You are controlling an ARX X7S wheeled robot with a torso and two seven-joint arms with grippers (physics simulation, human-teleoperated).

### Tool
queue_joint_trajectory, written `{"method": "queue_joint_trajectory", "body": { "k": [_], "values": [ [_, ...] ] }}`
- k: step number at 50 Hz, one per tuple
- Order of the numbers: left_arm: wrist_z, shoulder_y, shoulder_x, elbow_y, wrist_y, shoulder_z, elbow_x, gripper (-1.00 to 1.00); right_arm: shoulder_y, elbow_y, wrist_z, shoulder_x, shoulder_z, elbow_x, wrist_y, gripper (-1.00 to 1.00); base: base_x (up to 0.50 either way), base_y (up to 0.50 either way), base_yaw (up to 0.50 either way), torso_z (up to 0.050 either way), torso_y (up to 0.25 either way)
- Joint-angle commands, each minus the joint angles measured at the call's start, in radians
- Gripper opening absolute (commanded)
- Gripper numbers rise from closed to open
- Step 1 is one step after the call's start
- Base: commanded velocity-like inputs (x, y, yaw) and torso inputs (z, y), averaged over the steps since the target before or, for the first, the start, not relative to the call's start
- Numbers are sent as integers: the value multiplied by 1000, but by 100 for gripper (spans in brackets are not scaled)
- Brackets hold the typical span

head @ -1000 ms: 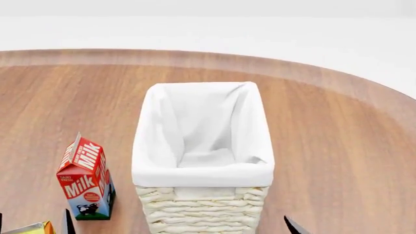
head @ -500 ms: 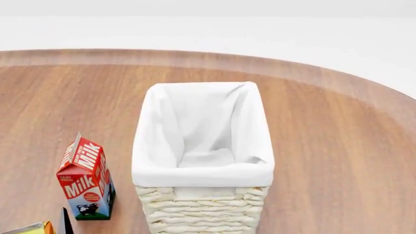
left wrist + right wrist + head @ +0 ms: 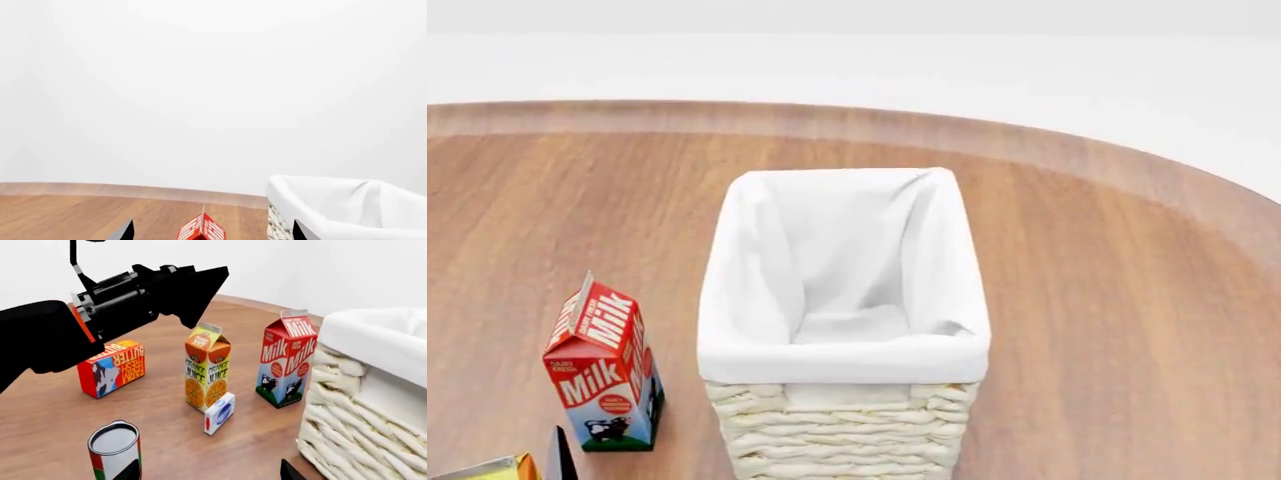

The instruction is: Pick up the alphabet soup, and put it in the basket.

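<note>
Inspecting the left wrist view, we find the left gripper (image 3: 210, 235) with its two fingertips spread wide and nothing between them. Beyond it stand the milk carton (image 3: 201, 231) and a corner of the basket (image 3: 347, 202) on the table (image 3: 67, 212). No can shows here.

In the head view, the basket (image 3: 843, 355) stands upright mid-table and its lining holds nothing that we can see. The milk carton (image 3: 605, 375) stands just beside it on the left-arm side. The alphabet soup is absent.

In the right wrist view, the right gripper (image 3: 210, 472) is likewise spread and empty. A red-and-green can (image 3: 115, 447) stands upright near it, though we cannot tell whether this is the task's can. Beyond are the small white box (image 3: 219, 412), orange juice carton (image 3: 208, 367), butter box (image 3: 110, 367) and left arm (image 3: 100, 305).

The alphabet soup cannot be identified for certain in any view. We therefore cannot tell its bearing, its axis or which arm is nearer, and we judge that locating it must come first.
</note>
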Motion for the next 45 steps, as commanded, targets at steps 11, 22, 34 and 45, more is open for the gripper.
{"method": "queue_joint_trajectory", "body": {
  "k": [11,22,34,45],
  "values": [
    [-5,-5,-3,-11,7,8,2,100,-24,-29,-48,23,-30,-19,-27,100,0,0,0,0,0],
    [-12,-1,-7,0,3,11,4,100,-48,-58,-64,42,-54,-59,-47,100,0,0,0,0,0],
    [-17,-3,-8,-2,3,16,7,100,-63,-72,-104,54,-90,-104,-71,100,0,0,0,0,0],
    [-20,-3,-10,-3,6,20,8,100,-44,-7,-118,22,-100,-111,-73,100,0,0,0,0,0]
  ]
}}
